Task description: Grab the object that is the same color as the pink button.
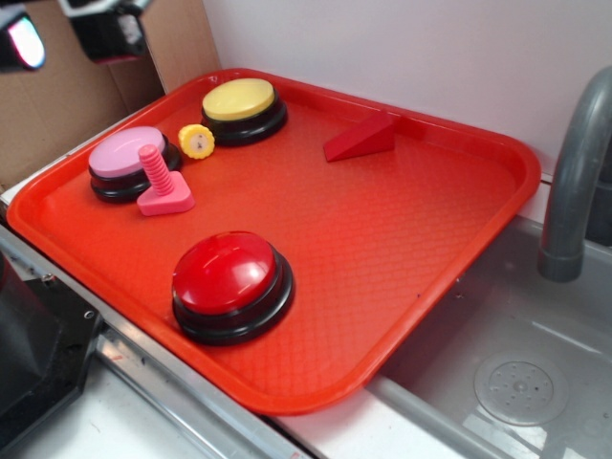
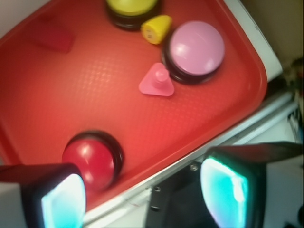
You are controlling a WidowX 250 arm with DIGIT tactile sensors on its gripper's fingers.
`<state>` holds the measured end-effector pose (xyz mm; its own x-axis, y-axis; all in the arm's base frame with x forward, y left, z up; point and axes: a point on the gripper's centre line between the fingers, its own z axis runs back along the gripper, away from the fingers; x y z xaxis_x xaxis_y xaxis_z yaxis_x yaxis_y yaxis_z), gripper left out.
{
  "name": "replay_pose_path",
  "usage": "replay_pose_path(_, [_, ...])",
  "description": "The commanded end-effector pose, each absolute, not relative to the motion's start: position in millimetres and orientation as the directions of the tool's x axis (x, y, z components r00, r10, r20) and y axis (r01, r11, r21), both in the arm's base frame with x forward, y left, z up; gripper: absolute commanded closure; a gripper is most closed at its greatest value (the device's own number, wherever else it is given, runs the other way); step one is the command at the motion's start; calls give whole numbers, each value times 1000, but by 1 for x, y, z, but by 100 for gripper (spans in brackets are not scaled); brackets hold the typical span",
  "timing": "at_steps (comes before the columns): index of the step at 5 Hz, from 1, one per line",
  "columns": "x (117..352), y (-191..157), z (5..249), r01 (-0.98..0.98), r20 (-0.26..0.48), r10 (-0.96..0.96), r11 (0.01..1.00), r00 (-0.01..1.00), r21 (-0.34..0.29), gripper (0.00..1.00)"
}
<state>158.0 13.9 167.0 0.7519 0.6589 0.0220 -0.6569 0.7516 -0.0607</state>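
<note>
A small pink toy bolt (image 1: 163, 184) stands head down, its ridged shaft up, on the red tray (image 1: 402, 239), touching or just in front of the pink button (image 1: 128, 161). In the wrist view the bolt (image 2: 157, 81) lies left of the pink button (image 2: 196, 49). My gripper (image 1: 67, 33) is high above the tray's far left corner, only partly in frame. In the wrist view the gripper (image 2: 145, 190) is open and empty, with its fingers (image 2: 61, 199) wide apart over the tray's near edge.
A red button (image 1: 232, 282) sits at the tray's front, a yellow button (image 1: 243, 107) at the back, a small yellow gear piece (image 1: 197, 141) beside it, and a red wedge (image 1: 360, 139) at the back right. A sink (image 1: 516, 382) and grey faucet (image 1: 574, 172) are on the right.
</note>
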Motion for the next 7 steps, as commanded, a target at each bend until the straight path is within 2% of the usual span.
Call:
replay_pose_path(1, [178,46,126,-911,72,915,403,398,-83,0])
replay_pose_path(2, [184,61,109,-954,98,955,288,280,-83,0])
replay_pose_path(4, [195,71,75,-976,111,972,213,209,-31,0])
replay_pose_path(6, [198,64,47,-985,129,977,169,170,17,0])
replay_pose_path(7, [197,62,41,-990,153,978,142,141,6,97])
